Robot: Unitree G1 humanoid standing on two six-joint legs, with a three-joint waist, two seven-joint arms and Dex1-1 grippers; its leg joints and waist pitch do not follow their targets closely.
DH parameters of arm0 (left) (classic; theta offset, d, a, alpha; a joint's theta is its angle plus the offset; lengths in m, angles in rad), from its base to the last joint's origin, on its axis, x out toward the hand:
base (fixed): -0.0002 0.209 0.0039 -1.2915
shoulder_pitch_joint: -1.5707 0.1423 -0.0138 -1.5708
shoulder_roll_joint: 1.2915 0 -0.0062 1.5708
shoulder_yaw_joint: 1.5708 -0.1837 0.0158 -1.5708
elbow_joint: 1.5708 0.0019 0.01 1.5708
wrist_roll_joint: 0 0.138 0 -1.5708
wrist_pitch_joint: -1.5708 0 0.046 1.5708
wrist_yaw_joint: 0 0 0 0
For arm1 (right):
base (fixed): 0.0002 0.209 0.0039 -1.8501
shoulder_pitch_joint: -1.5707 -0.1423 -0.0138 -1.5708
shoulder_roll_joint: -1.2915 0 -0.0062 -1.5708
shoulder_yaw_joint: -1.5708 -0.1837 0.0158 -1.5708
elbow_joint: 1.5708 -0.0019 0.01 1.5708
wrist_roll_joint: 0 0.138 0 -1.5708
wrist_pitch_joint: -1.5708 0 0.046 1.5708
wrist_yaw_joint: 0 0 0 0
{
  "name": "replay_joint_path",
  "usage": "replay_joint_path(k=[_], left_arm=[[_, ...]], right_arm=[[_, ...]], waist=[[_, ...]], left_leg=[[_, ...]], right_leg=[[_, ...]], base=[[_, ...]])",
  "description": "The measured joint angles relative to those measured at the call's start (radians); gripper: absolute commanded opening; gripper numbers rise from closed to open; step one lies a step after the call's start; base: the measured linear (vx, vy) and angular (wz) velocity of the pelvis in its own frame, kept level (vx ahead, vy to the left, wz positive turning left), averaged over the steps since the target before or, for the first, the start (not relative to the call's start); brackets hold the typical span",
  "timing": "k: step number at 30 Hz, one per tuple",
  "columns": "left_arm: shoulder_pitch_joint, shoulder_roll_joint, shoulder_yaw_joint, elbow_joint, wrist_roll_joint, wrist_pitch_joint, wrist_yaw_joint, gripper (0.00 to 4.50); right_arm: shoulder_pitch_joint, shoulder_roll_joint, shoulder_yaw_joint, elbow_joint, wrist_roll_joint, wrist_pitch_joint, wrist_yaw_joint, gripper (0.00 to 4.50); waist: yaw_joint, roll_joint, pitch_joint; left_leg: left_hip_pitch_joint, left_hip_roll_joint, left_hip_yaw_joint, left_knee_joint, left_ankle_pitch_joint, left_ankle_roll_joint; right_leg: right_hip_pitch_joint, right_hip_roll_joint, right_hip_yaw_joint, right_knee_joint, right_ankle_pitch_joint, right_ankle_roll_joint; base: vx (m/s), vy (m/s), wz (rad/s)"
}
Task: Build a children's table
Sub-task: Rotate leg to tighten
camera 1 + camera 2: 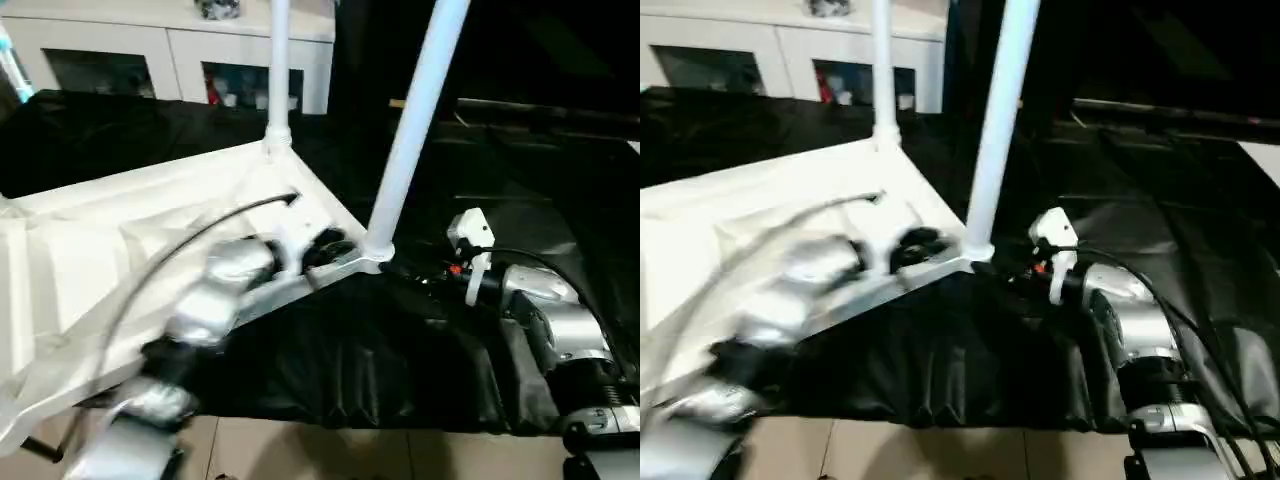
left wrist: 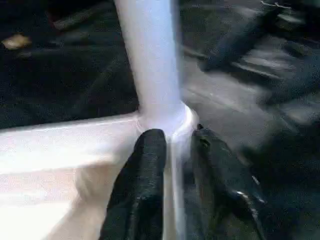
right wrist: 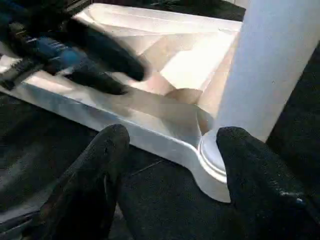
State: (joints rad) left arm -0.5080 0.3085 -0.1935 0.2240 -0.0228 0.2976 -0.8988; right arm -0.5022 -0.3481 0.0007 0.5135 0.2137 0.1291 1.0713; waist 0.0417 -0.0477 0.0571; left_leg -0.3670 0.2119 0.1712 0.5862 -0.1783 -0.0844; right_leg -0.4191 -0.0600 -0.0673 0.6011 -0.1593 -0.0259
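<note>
- Your tabletop (image 1: 120, 240) lies underside-up on the black-draped bench (image 1: 400, 350), two legs (image 1: 415, 120) standing in its corner sockets, tops cut off.
- Your left gripper (image 2: 172, 150) pinches the tabletop's rim.
- Your right gripper (image 3: 172, 145) gapes beside the near socket.

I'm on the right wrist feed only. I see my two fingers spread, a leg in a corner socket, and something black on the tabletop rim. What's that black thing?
Observer: That's the left gripper. Its wrist view shows one finger on each side of the tabletop rim, just below the near leg.
Operator: How many legs are in?
Observer: Two show in the head view: the near leg and a far leg at the next corner, both standing up from the upside-down tabletop.
Operator: Where's my gripper relative to that corner?
Observer: The right gripper is open and hovers above the black cloth beside the near corner, on the robot's right.
</note>
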Motion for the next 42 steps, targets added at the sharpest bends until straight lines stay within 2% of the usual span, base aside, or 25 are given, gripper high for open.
replay_joint_path(k=[4,6,9,11,13,15,21,26,29,32,35,37,42], left_arm=[[0.077,0.085,0.004,-0.116,-0.05,0.115,-0.087,1.86],[0.167,0.204,0.023,-0.271,-0.102,0.207,-0.141,2.01],[0.245,0.285,0.073,-0.387,-0.142,0.293,-0.17,2.25],[0.27,0.293,0.085,-0.428,-0.148,0.321,-0.171,2.43],[0.31,0.313,0.093,-0.486,-0.15,0.356,-0.165,2.43],[0.324,0.314,0.093,-0.505,-0.148,0.378,-0.159,2.62],[0.348,0.352,0.07,-0.52,-0.091,0.426,-0.068,3.04],[0.339,0.353,0.031,-0.513,-0.055,0.417,-0.044,3.43],[0.337,0.354,0.006,-0.504,-0.039,0.416,-0.031,3.58],[0.336,0.356,-0.008,-0.502,-0.036,0.421,-0.018,3.88],[0.335,0.356,-0.022,-0.487,-0.019,0.412,0.008,4.0],[0.326,0.344,-0.031,-0.448,0.003,0.391,0.04,4.27],[0.292,0.311,-0.019,-0.365,0.035,0.354,0.122,4.42]], right_arm=[[-0.001,0.04,0.01,0.002,0.006,0.001,-0.024,3.13],[-0.023,0.097,0.024,0.021,0.005,-0.004,-0.066,3.13],[-0.048,0.134,0.032,0.08,-0.018,-0.013,-0.116,3.13],[-0.06,0.166,0.043,0.102,-0.026,-0.021,-0.137,3.13],[-0.098,0.227,0.05,0.149,-0.036,-0.033,-0.183,3.13],[-0.137,0.272,0.053,0.191,-0.049,-0.05,-0.237,3.13],[-0.285,0.386,0.035,0.412,-0.103,-0.12,-0.556,3.13],[-0.365,0.413,-0.037,0.535,-0.097,-0.143,-0.795,3.13],[-0.398,0.418,-0.081,0.579,-0.066,-0.144,-0.884,3.13],[-0.414,0.41,-0.131,0.615,-0.036,-0.154,-0.942,3.13],[-0.436,0.384,-0.165,0.663,-0.02,-0.167,-0.99,3.13],[-0.441,0.354,-0.184,0.69,-0.019,-0.18,-1.014,3.13],[-0.441,0.256,-0.219,0.725,-0.018,-0.191,-1.065,3.13]], waist=[[0.005,-0.001,0.0],[-0.006,-0.012,0.002],[-0.005,-0.019,0.003],[0.0,-0.022,0.004],[-0.007,-0.025,0.005],[-0.008,-0.029,0.005],[-0.01,-0.031,0.004],[-0.007,-0.032,0.004],[-0.004,-0.032,0.004],[0.005,-0.033,0.003],[0.015,-0.033,0.003],[0.022,-0.033,0.003],[0.038,-0.033,0.003]], left_leg=[[0.0,0.001,0.0,0.003,0.0,-0.001],[0.0,0.003,0.001,0.003,-0.001,-0.001],[0.002,0.003,0.0,0.005,0.0,-0.002],[0.002,0.003,0.001,0.006,0.0,-0.002],[0.002,0.003,0.0,0.006,0.0,-0.003],[0.002,0.003,0.0,0.007,0.001,-0.003],[0.003,0.003,0.0,0.007,0.002,-0.006],[0.003,0.002,0.0,0.007,0.002,-0.006],[0.003,0.001,0.0,0.007,0.003,-0.008],[0.002,0.001,0.0,0.007,0.003,-0.008],[0.001,0.001,0.0,0.008,0.003,-0.008],[-0.002,0.001,0.001,0.009,0.003,-0.008],[-0.006,0.001,0.001,0.01,0.003,-0.007]], right_leg=[[0.0,0.0,-0.001,0.001,0.0,0.0],[0.0,0.0,0.0,0.004,-0.001,0.0],[-0.001,0.0,0.0,0.005,-0.002,0.001],[0.0,0.0,0.001,0.005,-0.002,0.001],[0.0,0.0,0.003,0.006,-0.003,0.003],[0.0,0.0,0.002,0.007,-0.005,0.006],[-0.001,0.001,0.003,0.01,-0.005,0.006],[0.0,0.001,0.003,0.01,-0.003,0.002],[0.0,0.001,0.003,0.012,-0.005,0.007],[0.002,0.001,0.004,0.013,-0.006,0.007],[0.002,0.0,0.005,0.014,-0.006,0.007],[0.003,0.0,0.006,0.014,-0.006,0.008],[0.004,0.0,0.009,0.015,-0.007,0.009]], base=[[0.0,0.0,0.0],[0.0,0.0,0.0],[0.0,0.0,0.0],[0.0,0.0,0.0],[0.0,0.0,0.0],[0.0,0.0,0.0],[0.0,0.0,0.0],[0.0,0.0,0.0],[0.0,0.0,0.0],[0.0,0.0,0.0],[0.0,0.0,0.0],[0.0,0.0,0.0],[0.0,0.0,0.0]])
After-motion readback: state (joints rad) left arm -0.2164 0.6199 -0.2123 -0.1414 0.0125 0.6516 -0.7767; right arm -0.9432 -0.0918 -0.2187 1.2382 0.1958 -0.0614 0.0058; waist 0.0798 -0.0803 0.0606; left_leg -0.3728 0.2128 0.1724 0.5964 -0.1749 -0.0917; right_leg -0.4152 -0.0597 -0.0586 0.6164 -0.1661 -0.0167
